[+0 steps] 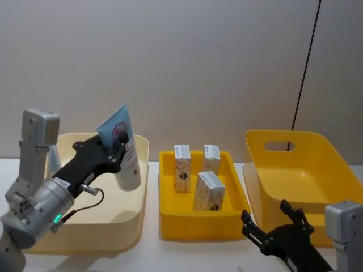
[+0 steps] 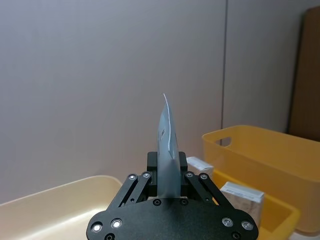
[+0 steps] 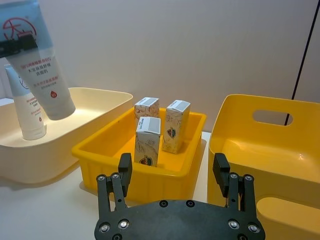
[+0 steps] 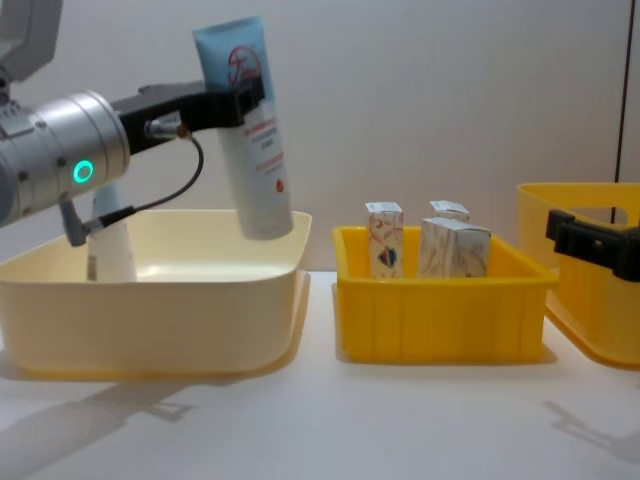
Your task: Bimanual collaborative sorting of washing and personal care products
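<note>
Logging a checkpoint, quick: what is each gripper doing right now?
Left gripper: closed on a squeeze tube, above the cream bin.
Right gripper: open, holding nothing.

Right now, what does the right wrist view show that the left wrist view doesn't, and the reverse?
Right wrist view: a second tube standing in the cream bin, the held tube with its red print facing the camera, all three cartons in the small yellow bin, and the right gripper, open and empty. Left wrist view: the left gripper up close, shut on the held tube, which is edge-on. Both: the held tube, the cream bin, cartons and the large yellow bin.
</note>
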Controlling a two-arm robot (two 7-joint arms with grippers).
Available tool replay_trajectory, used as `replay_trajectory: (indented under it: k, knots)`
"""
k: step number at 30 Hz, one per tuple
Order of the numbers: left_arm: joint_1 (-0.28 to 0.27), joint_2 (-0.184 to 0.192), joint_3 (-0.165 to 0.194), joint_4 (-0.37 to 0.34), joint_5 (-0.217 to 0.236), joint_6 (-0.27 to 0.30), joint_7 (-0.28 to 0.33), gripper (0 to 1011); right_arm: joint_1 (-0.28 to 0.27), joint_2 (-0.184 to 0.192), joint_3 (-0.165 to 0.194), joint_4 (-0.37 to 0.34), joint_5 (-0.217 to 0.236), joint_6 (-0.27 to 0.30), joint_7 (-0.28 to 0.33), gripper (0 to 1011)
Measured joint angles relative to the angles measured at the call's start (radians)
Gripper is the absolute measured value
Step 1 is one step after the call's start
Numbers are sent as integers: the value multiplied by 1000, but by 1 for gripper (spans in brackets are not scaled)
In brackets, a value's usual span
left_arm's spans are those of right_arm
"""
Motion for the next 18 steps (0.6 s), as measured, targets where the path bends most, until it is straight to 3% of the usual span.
replay_trajectory:
  k: [18]
  knots:
    - [-49, -4, 27, 13, -140, -16, -230, 211, 0, 0, 0, 0, 0, 0, 0, 1007]
